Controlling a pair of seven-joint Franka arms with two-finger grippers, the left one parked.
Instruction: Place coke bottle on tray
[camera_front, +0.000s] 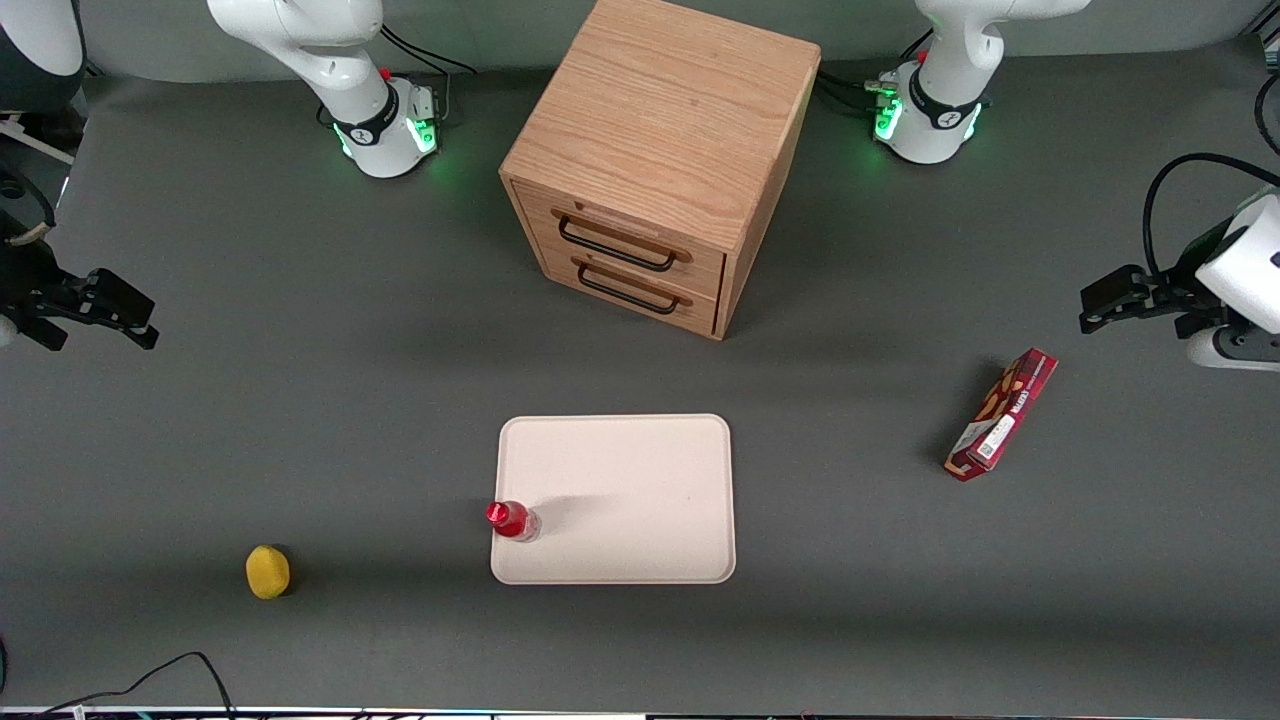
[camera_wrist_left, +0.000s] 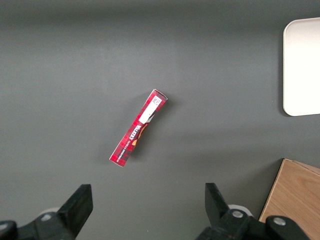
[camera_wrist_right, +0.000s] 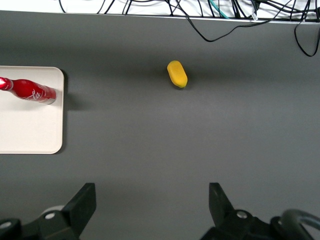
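Note:
The coke bottle (camera_front: 513, 520), tiny and red with a red cap, stands upright on the cream-pink tray (camera_front: 640, 480), at the tray's edge toward the working arm's end and near its front corner. In the right wrist view the bottle (camera_wrist_right: 31, 91) stands on the tray (camera_wrist_right: 30, 130) too. My right gripper (camera_front: 100, 312) is open and empty, high over the table at the working arm's end, well apart from the bottle. In the right wrist view the gripper (camera_wrist_right: 151, 205) has its fingers spread wide over bare grey table.
A wooden drawer cabinet (camera_front: 660, 160) stands farther from the front camera than the tray. A yellow lemon-like object (camera_front: 268, 571) lies near the front edge toward the working arm's end. A red snack box (camera_front: 1001, 414) lies toward the parked arm's end.

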